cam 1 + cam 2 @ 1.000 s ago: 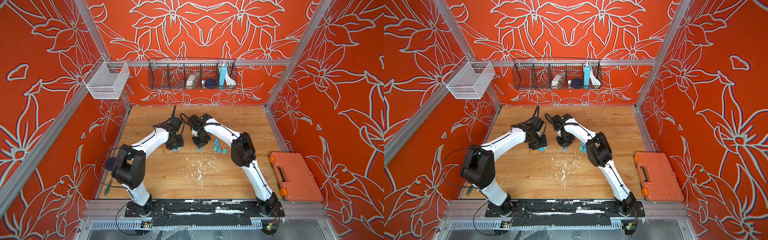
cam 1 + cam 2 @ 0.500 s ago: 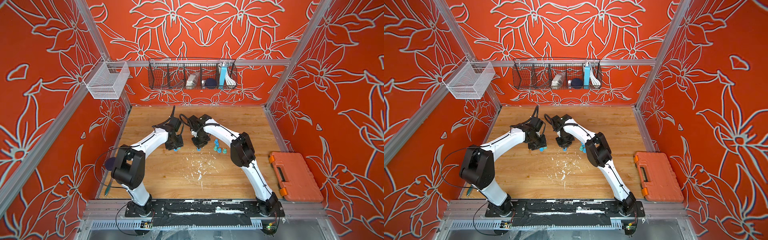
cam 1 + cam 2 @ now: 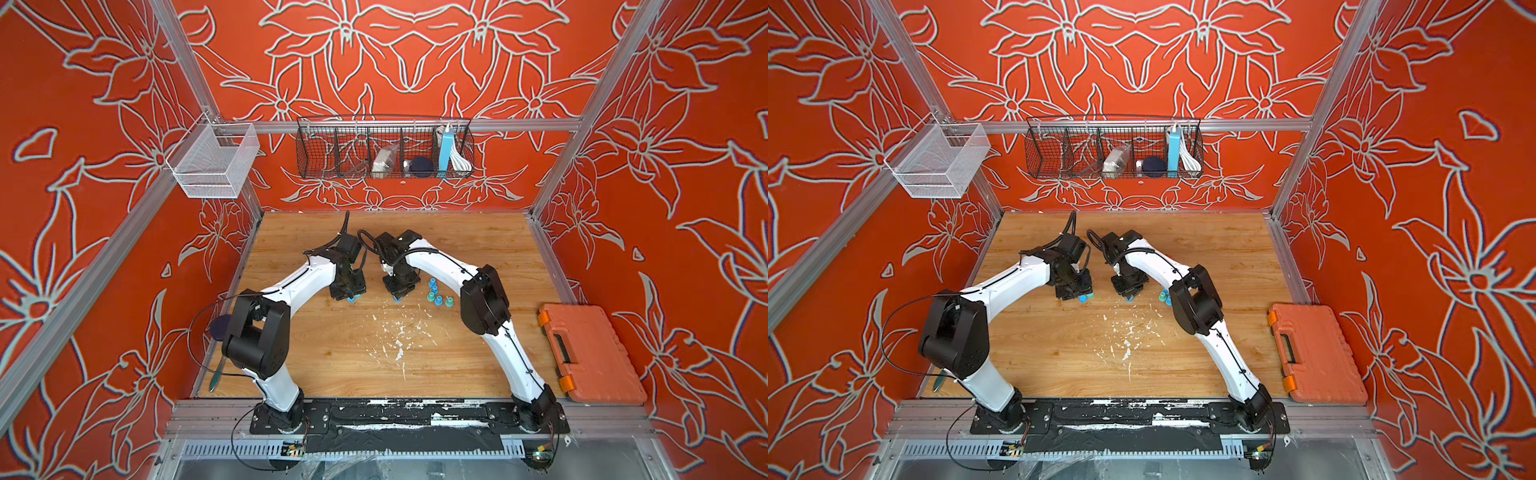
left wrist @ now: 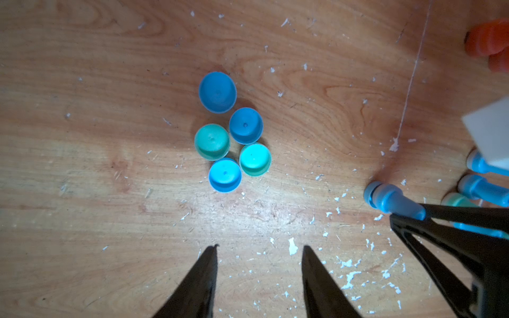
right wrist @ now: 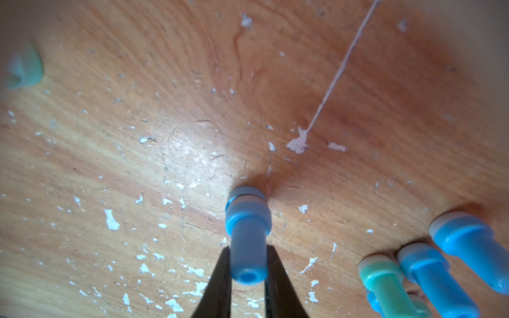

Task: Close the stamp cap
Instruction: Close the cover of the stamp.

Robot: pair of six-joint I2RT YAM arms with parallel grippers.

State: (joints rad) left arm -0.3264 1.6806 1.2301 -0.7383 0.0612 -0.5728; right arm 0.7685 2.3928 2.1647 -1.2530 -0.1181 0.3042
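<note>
Hardly anything has been shifted since a second ago: the blue stamp (image 5: 248,239) is clamped upright on the worktop (image 5: 165,137) by the right jaws, while the left jaws are held apart, empty, near the loose caps (image 4: 228,132), one of which must likely be gripped next.

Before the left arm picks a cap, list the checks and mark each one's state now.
1. Right gripper shut on the light blue plastic stamp: ok.
2. Left gripper open and empty: ok.
3. Five round blue and teal plastic caps in the left wrist view: ok.
4. One cap clear of its neighbours for the fingers: not ok, they sit packed together.
5. Caps' open side up: cannot tell.
</note>
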